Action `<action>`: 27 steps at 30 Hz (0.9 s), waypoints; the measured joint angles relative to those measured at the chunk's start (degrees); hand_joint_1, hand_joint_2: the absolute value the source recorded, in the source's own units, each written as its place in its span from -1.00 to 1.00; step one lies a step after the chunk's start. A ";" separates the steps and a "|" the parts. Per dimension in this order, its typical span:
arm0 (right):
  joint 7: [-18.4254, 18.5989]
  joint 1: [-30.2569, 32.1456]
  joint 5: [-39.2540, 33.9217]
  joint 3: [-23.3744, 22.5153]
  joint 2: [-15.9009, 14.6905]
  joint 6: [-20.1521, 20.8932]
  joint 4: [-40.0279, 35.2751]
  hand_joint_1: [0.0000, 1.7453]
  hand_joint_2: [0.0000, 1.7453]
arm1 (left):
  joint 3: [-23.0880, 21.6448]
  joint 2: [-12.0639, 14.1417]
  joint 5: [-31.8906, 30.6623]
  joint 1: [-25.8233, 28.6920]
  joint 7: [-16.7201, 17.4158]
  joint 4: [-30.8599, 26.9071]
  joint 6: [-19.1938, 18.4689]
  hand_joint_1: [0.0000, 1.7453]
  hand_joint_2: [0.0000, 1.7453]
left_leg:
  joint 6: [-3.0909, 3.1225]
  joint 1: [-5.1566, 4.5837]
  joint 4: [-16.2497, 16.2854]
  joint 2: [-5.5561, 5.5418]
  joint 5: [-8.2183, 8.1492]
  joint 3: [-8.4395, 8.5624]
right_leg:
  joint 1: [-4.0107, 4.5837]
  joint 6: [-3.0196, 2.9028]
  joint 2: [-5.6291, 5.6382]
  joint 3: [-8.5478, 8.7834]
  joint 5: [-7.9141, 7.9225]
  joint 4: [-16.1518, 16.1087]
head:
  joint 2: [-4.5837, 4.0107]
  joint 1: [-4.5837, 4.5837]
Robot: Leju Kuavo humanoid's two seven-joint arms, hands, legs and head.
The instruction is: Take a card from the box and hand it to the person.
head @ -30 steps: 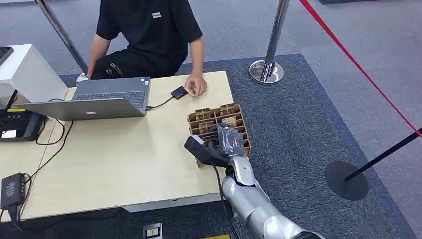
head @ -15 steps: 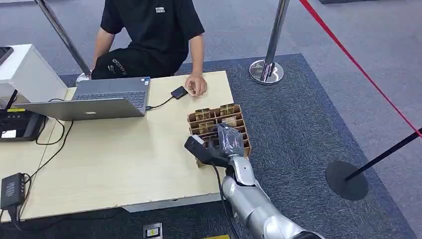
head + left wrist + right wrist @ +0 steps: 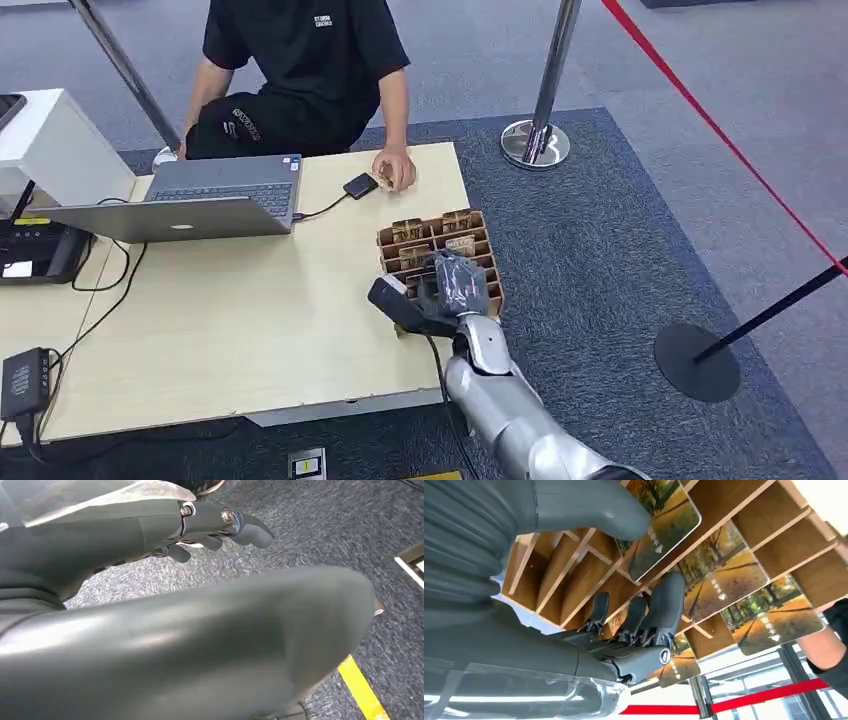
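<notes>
No card yet in right robot hand (image 3: 624, 625)

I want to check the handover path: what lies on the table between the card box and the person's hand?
In the head view, bare tabletop separates the card box from the person's hand; a small black device lies beside that hand.

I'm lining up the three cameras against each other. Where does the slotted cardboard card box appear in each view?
Head view: card box on the table's right edge, the right hand over its near end.
Left wrist view: not in it; carpet behind the left hand.
Right wrist view: box across the background, cards standing in its slots.
Shared landmark: the right hand.
</notes>
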 joint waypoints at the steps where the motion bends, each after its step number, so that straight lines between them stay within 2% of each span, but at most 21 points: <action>1: -0.07 0.03 0.00 0.00 0.04 0.00 -0.02 -0.06 1.00 | 0.00 0.00 0.09 0.00 0.00 0.00 0.00 -1.00 -1.00 | 0.00 0.00 0.00 0.00 0.00 0.00 | 0.00 0.00 0.00 0.00 0.00 0.00 | 0.00 0.00; 18: -0.83 0.35 0.35 0.50 0.59 -0.24 -0.09 -0.02 1.00 | 0.04 0.00 0.24 -0.03 0.00 0.00 0.07 -1.00 -1.00 | 0.00 0.00 0.00 0.00 0.00 -0.01 | 0.00 0.00 0.00 0.00 0.00 0.00 | 0.00 0.00; 20: -0.83 0.36 0.31 0.50 0.59 -0.24 -0.09 0.04 1.00 | 0.04 0.00 0.24 -0.03 0.00 0.00 0.07 -1.00 -1.00 | 0.00 0.00 0.00 0.00 0.00 -0.01 | 0.00 0.00 0.00 0.00 0.00 0.00 | 0.00 0.00; 27: -1.16 0.35 -0.11 0.50 0.59 -0.20 -0.09 0.00 1.00 | 0.04 0.00 0.24 -0.03 0.00 0.00 0.09 -1.00 -1.00 | 0.00 0.00 0.00 0.00 0.00 0.00 | 0.00 0.00 0.00 0.01 0.00 0.00 | 0.00 0.00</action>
